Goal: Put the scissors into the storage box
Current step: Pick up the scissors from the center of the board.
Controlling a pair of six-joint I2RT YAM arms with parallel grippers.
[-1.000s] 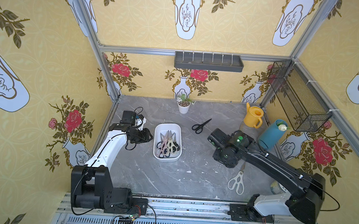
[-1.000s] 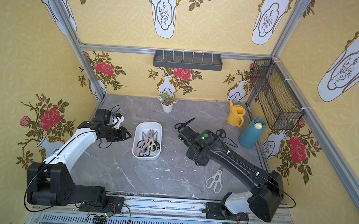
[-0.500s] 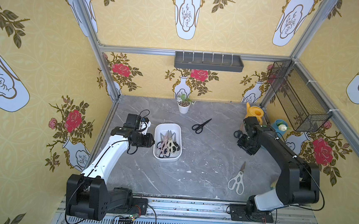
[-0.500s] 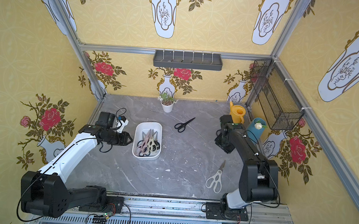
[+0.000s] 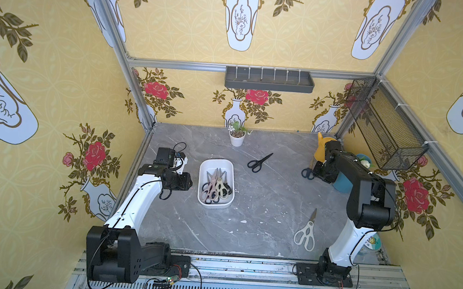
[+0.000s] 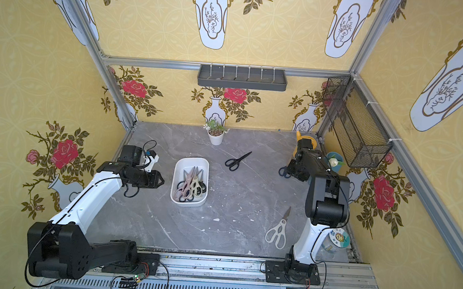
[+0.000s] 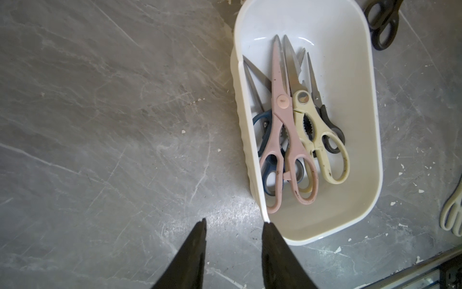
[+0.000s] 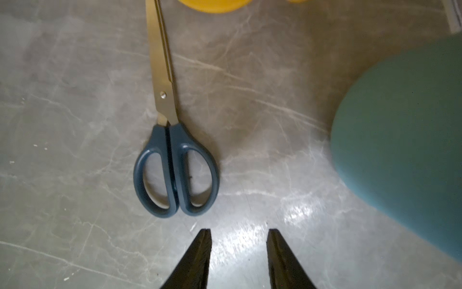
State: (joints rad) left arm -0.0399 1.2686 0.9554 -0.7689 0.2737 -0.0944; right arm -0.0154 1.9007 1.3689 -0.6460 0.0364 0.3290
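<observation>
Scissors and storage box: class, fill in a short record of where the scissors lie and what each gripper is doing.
storage box: several pairs inside, pink pair and cream pair on top
table: black scissors, blue-handled scissors, cream shears lying loose
left gripper: open, empty, beside the box
right gripper: open, empty, just short of the blue handles

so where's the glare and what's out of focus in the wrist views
Right wrist view: glare on the table ahead of the right gripper; teal vase soft, blue-handled scissors sharp. Left wrist view: storage box sharp, small highlights inside.
</observation>
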